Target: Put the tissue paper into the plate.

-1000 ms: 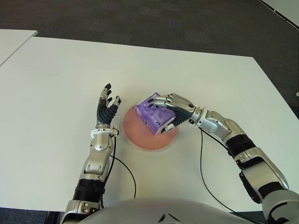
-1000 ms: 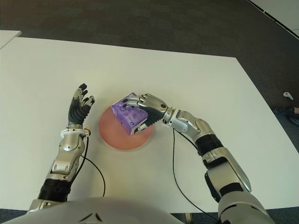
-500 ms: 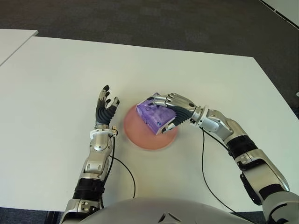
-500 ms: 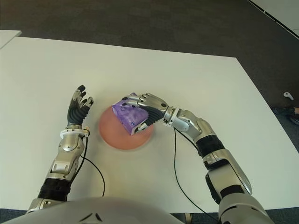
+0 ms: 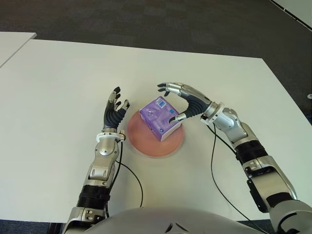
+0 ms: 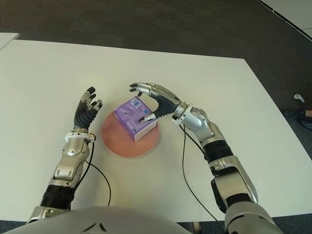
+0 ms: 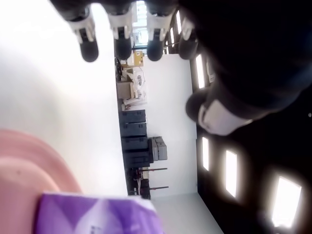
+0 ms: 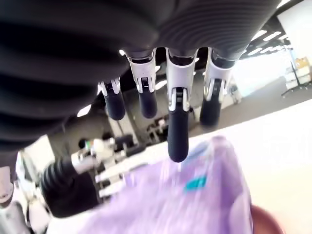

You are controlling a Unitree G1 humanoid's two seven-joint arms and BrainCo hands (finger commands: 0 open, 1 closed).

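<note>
From the left eye view, the tissue paper (image 5: 159, 117) sits on the plate (image 5: 141, 145), toward the plate's far right rim, so the placing looks done to my judgement. My right hand (image 5: 181, 100) arches over and just beyond the purple pack with the fingers spread wide and nothing between them; only the thumb tip shows close against the pack's right side, and I cannot tell whether it touches. I read that open arch as a release posture, leaving the pack free to settle flat. My left hand (image 5: 114, 113) shows upright just beside the plate's left rim, fingers loose and pointing up, holding nothing, idle and out of the way. The plate lies around the middle of the white table (image 5: 58, 83), well in from every edge, so there is little risk of anything sliding off. The right eye view gives the same layout, with clear daylight under my right fingers above the pack. In the left wrist view my fingertips (image 7: 89, 48) hang apart over bare table, with the plate's pink rim and a corner of the pack beyond them. In the right wrist view my fingers (image 8: 177, 131) dangle spread above the purple wrapper, gripping nothing.
</note>
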